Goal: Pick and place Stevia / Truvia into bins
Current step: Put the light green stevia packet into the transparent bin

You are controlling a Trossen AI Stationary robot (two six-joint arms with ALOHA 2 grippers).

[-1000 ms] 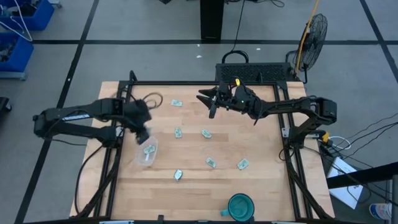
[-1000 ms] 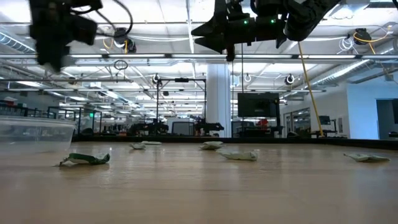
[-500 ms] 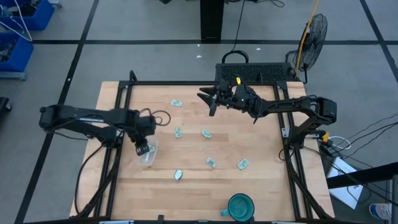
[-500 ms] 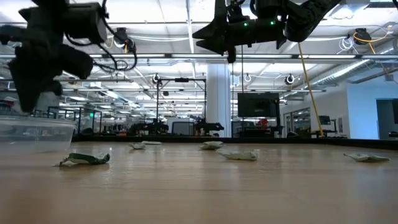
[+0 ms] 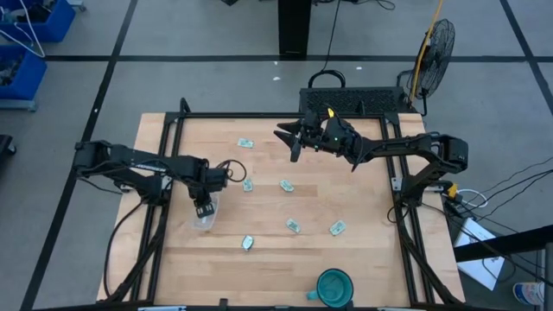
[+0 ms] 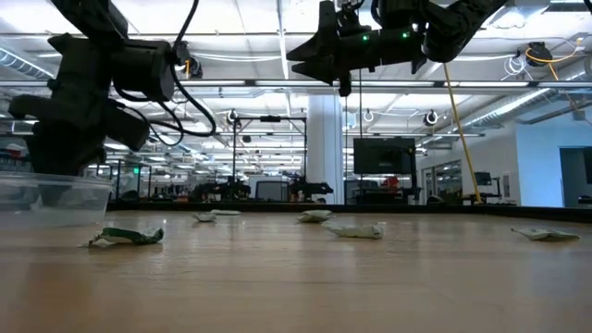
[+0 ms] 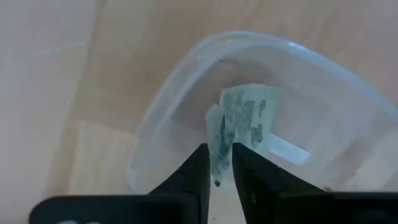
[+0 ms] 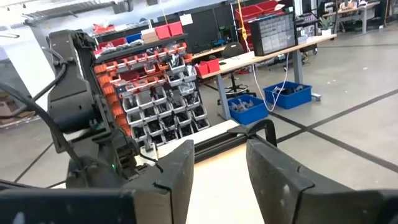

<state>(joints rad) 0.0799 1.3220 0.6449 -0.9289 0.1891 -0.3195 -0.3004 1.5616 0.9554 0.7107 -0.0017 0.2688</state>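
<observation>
My left gripper (image 7: 220, 163) is down inside the shallow clear plastic tub (image 7: 168, 93), fingers only a crack apart w/ a pale green-and-white paper sachet (image 7: 245, 118) between the tips. My right gripper (image 5: 292, 141) hangs high over the table's far side, fingers parted, nothing in them. Six more sachets (image 5: 288, 185) lie scattered on the light wooden tabletop (image 5: 363, 255); teal cup (image 5: 334, 286) near the front edge. Black fan (image 5: 436, 41) on the grey floor behind.

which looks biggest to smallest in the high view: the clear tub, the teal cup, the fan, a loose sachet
1. The fan, on the floor beyond the table.
2. The teal cup.
3. The clear tub, partly hidden by the left gripper; close to the cup, so unsure.
4. A loose sachet, clearly smallest.
</observation>
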